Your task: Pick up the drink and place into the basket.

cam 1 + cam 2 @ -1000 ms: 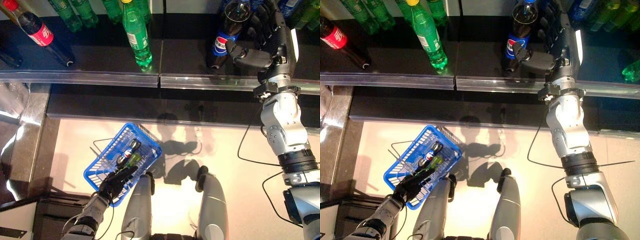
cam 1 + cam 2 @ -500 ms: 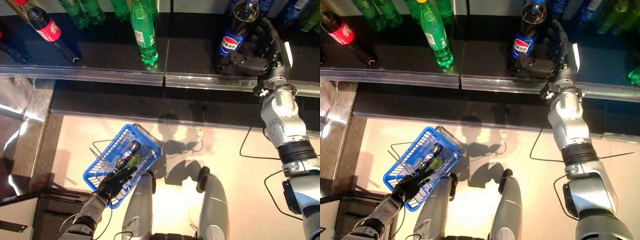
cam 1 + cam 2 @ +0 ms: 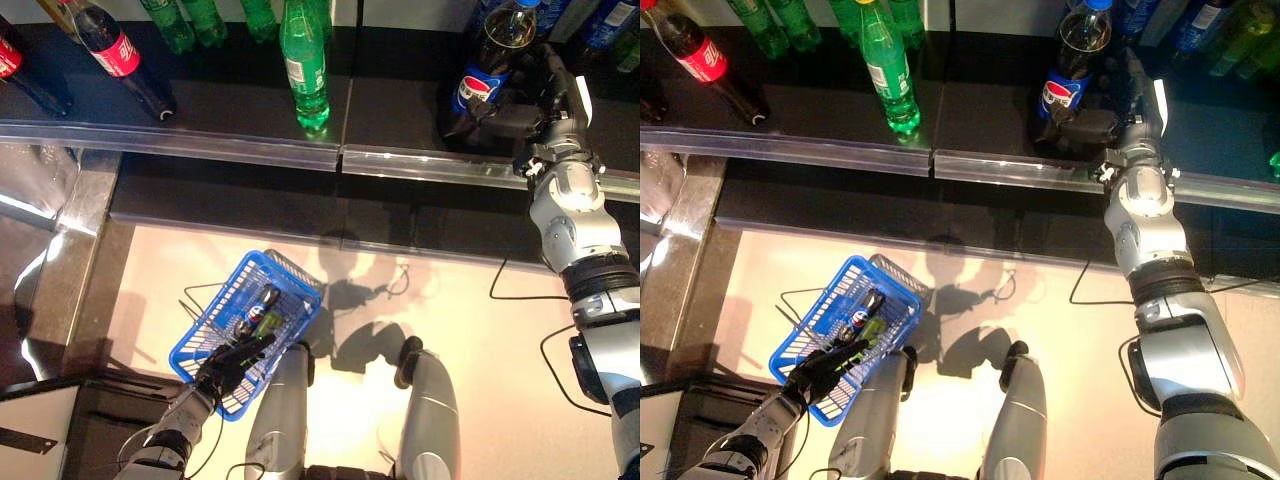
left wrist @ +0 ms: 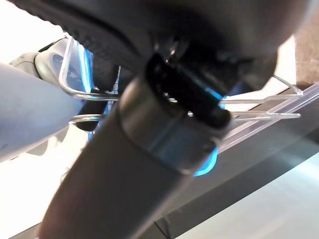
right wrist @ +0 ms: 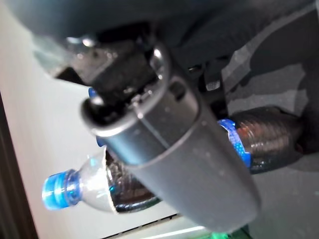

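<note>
A dark cola bottle with a blue label and blue cap (image 3: 485,72) stands upright on the black shelf (image 3: 400,110) at the upper right. My right hand (image 3: 548,92) is at its side, with the thumb (image 3: 1088,121) across the bottle's lower front and the fingers behind it. The right wrist view shows the thumb lying over the bottle (image 5: 75,186). Down at the lower left, the blue wire basket (image 3: 205,340) hangs over the floor. My left hand (image 3: 228,366) is curled on its near rim and wire handle (image 4: 84,94). Small bottles (image 3: 262,310) lie inside it.
A green bottle (image 3: 303,65) stands mid-shelf, with more green ones behind. Red-label cola bottles (image 3: 125,62) are at the shelf's left. A clear rail (image 3: 200,140) runs along the shelf's front edge, and a lower black ledge (image 3: 250,200) sits beneath it.
The camera has shifted. My right hand has closed in on the blue-label bottle, its thumb now against the front. The left hand and basket hold their place.
</note>
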Motion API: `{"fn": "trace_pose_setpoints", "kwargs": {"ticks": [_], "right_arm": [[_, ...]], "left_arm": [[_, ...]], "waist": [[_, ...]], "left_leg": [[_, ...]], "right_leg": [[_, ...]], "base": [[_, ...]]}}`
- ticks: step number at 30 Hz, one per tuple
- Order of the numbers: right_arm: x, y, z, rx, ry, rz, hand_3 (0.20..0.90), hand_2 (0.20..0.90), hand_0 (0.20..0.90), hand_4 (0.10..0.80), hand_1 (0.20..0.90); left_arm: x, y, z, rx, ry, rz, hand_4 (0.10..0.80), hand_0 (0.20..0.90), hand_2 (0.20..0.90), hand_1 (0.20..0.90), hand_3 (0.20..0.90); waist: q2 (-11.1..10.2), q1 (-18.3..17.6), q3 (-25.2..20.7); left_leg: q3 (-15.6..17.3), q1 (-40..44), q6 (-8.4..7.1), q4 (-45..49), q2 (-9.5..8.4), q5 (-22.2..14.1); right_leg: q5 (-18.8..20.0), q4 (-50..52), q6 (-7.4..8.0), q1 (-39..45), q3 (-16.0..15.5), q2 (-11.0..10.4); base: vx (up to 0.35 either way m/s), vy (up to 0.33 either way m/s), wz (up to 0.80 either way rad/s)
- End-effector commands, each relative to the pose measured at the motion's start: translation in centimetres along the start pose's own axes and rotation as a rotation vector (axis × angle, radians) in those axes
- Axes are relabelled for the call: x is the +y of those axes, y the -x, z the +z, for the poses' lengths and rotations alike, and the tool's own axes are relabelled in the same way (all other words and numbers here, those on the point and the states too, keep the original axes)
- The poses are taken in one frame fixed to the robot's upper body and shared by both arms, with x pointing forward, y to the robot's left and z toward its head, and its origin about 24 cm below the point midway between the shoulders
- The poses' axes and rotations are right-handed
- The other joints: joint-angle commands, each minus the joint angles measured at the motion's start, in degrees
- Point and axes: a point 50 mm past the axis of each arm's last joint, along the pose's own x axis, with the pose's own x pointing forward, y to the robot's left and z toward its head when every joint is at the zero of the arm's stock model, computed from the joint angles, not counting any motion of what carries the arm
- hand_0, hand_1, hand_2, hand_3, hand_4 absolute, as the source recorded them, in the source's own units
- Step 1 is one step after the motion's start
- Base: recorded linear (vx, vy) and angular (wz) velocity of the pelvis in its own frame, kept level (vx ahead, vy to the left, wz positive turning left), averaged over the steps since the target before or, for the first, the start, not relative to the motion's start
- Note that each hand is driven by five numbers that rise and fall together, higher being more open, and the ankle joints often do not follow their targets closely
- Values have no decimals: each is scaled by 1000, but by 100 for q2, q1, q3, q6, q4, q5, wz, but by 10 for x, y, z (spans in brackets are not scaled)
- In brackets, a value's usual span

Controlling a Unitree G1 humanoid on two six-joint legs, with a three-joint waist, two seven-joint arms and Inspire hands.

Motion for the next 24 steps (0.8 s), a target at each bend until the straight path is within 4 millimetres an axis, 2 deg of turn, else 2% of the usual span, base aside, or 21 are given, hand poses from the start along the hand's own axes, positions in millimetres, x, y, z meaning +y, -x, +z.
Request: {"fn": "trace_pose_setpoints", "kwargs": {"ticks": [1,24], "right_arm": [[-10,-13,77,-261,-19,-9,900,900,900,800,900],[18,-19,90,-286,-84,131,900,900,900,800,900]], "left_arm": [[12,14,4,21,-152,-70,100,300,300,300,200],[12,15,-1,28,-152,-87,100,300,300,300,200]], "waist": [[57,225,-419],[137,369,-386]], "left_leg": [[-66,-179,-58,-21,186,18],[-98,-178,-86,-144,135,73]], "right_leg": [[247,-343,462,258,286,-438],[253,-431,460,288,202,-497]], "base": [[0,0,0],[6,2,1]]}}
